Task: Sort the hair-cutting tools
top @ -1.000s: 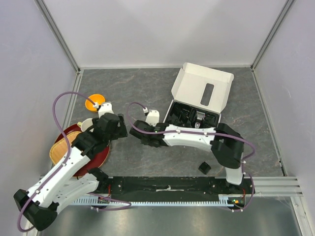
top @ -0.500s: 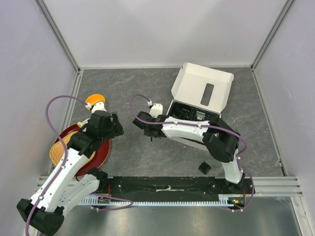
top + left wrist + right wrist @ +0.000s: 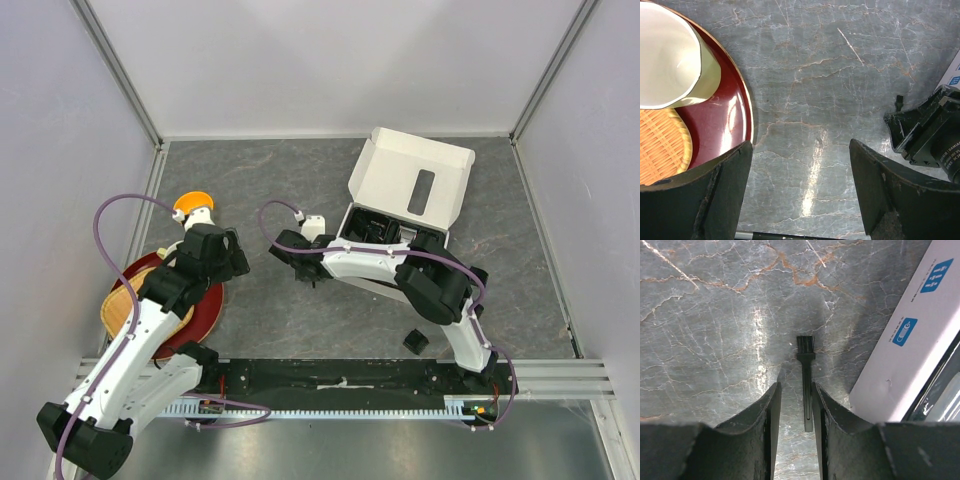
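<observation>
Only right wrist view shows right hand (image 3: 796,386) straddling thin black brush (image 3: 806,365).

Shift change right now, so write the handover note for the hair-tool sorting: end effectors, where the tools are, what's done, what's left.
Left end effector: open, empty, above bare table beside the red tray.
Right end effector: open, low over the table, astride the thin black brush, which lies flat next to the white box. Not gripped yet.
Done: several black pieces sit inside the box; the right arm hides part of them.
Left: the brush, plus one guard comb loose on the table near its front edge and other black pieces beyond the right arm.
</observation>
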